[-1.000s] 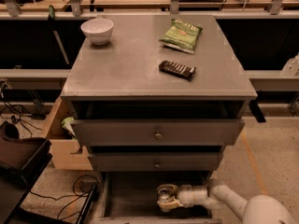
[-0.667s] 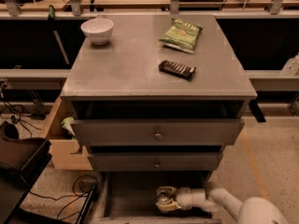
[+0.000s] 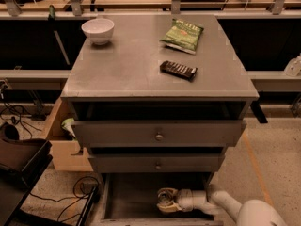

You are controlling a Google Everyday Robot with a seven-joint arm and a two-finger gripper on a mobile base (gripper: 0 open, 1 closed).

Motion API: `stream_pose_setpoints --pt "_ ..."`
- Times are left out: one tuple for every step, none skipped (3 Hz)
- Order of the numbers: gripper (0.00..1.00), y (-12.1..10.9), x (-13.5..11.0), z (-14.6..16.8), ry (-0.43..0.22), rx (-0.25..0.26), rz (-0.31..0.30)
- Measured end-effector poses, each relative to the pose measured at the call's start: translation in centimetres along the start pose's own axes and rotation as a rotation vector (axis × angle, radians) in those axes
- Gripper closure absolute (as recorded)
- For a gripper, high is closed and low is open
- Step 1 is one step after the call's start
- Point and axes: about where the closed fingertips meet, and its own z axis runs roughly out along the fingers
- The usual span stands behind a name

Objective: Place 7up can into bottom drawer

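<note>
1. A wooden box (image 3: 60,147) stood on the floor, left of the cabinet (image 3: 117,74).
2. A white bowl (image 3: 98,30) sat upright at the cabinet top's rear left corner.
3. The bottom drawer (image 3: 129,197) stood pulled out, its grey floor exposed; the two upper drawers (image 3: 117,134) showed round knobs.
4. The can (image 3: 165,196) was inside the bottom drawer, right of its middle, shiny top facing up. Whether it touched the floor could not be determined.
5. The gripper (image 3: 163,201) was low inside the same drawer, its fingers opening around the can.
6. A green bag (image 3: 182,35) lay flat on the top, rear right of centre; a dark bar (image 3: 178,70) lay just in front of it, apart.
7. The white arm (image 3: 225,204) reached into the drawer from the lower right.
</note>
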Motion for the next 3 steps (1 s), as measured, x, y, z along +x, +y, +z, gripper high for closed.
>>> stream_pose_setpoints --pt "0.61 0.11 0.00 0.24 -0.002 -0.004 0.002" --pt "0.38 0.20 0.01 0.49 -0.004 -0.008 0.003" --pt "0.14 0.30 0.03 0.73 -0.006 -0.012 0.005"
